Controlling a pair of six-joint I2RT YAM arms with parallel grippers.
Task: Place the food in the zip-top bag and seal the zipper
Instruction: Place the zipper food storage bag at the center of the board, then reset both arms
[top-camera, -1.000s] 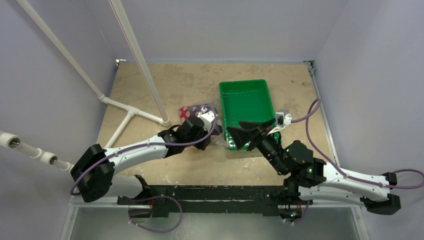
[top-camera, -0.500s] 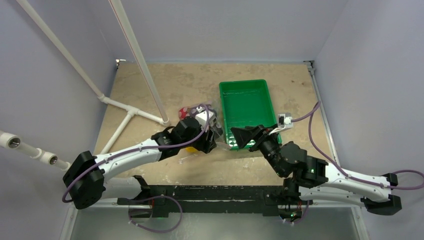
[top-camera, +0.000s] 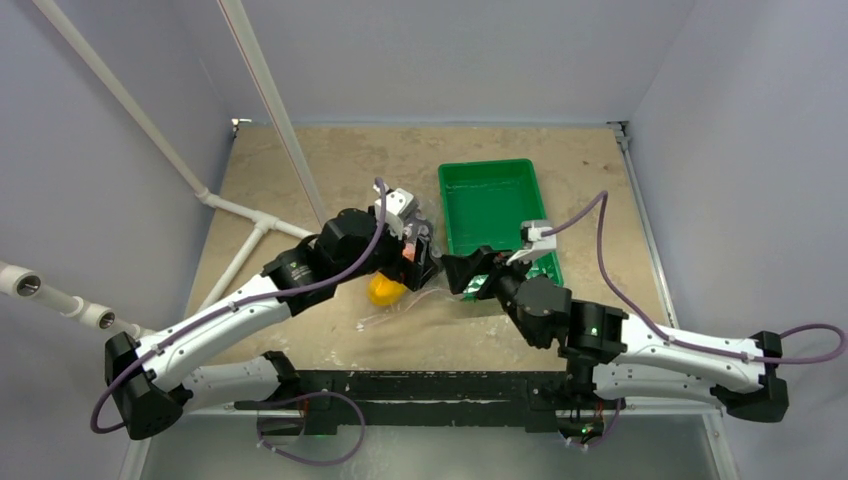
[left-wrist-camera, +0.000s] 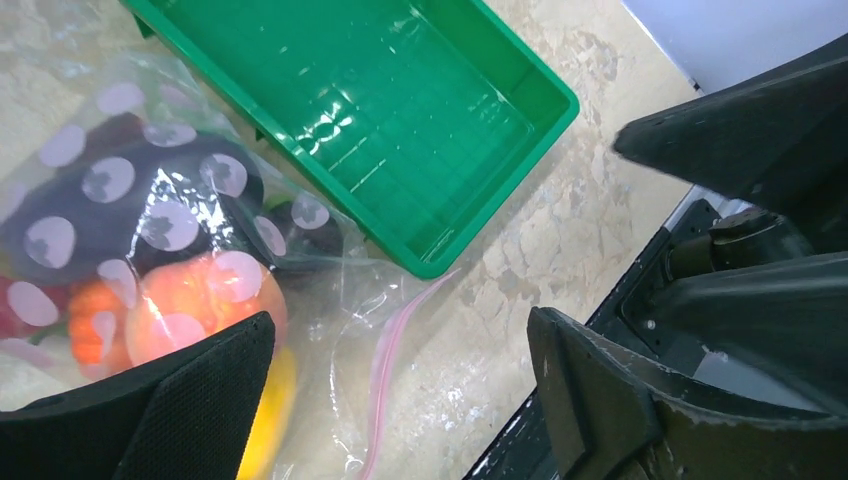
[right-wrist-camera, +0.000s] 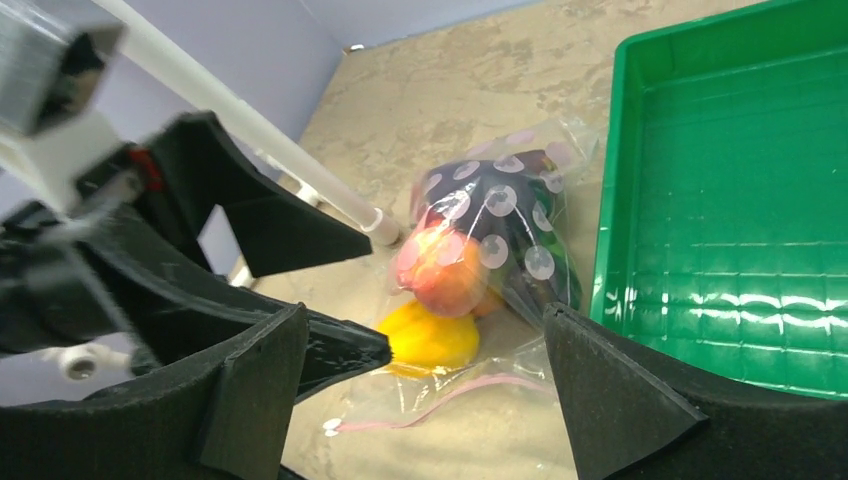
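Looking across the table (top-camera: 330, 165), I judged the loading done and the sealing to be the job in hand. The green tray (top-camera: 492, 205) sat toward the far right, and the bag (right-wrist-camera: 565, 145) lay just beside its left wall, touching it or nearly so. My left claw (left-wrist-camera: 398, 330) hung over the near end of the bag with its jaws spread wide and nothing between them. My right claw (right-wrist-camera: 422, 320) faced it from the tray side, equally spread and equally empty. The food (right-wrist-camera: 445, 270) that I could see was inside the plastic: a dark purple piece at the far end, an orange one in the middle, and a yellow one (right-wrist-camera: 430, 342) nearest the mouth. The zipper (right-wrist-camera: 440, 398) ran as a thin pink strip along the near edge, wavy and slack on the table. I could not tell whether any of it was pressed shut.

To do this well, I reckoned the yellow one wanted nudging deeper first, since it crowded the mouth. Then one claw should pin one end of the strip flat while the other pinched it and drew along its length, low and slow, taking only the strip and not the bulge of plastic behind it. A crooked strip would likely skip, so I meant to pull it straight before squeezing.
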